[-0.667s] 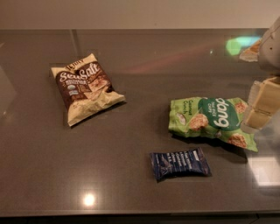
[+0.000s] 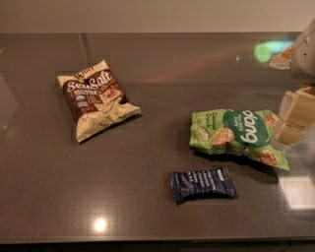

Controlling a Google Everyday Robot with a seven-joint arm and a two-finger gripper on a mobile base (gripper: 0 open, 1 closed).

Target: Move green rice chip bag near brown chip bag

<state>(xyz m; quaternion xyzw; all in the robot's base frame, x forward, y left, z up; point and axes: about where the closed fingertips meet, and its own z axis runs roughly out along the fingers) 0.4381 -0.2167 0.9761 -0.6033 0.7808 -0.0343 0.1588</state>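
The gripper (image 2: 288, 133) comes in from the right edge of the view as a cream, segmented piece slanting down and to the left. Its lower end overlaps the right end of the green rice chip bag (image 2: 236, 130). It is open, but whether it truly touches the bag or hangs just over it cannot be told from this view.

The green rice chip bag lies flat on the dark worktop (image 2: 147, 206) in the right half of the scene, long side running left to right. Its white lettering faces up.

Just below and a little left of it lies 1 small dark blue wrapped bar (image 2: 203, 183), near the green bag but not touching it.

The brown chip bag (image 2: 96, 98) lies well apart at the left, flat and turned at a slant, its dark panel with white script facing up. Between the 2 bags is an open stretch of bare worktop; the blue bar sits below that stretch, not in it.

The glossy worktop carries reflections: a green glint (image 2: 268, 49) at the upper right, a round white light spot (image 2: 100, 225) near the front edge, and a pale bright patch (image 2: 298, 192) at the lower right. A plain light wall (image 2: 147, 15) runs along the far edge.
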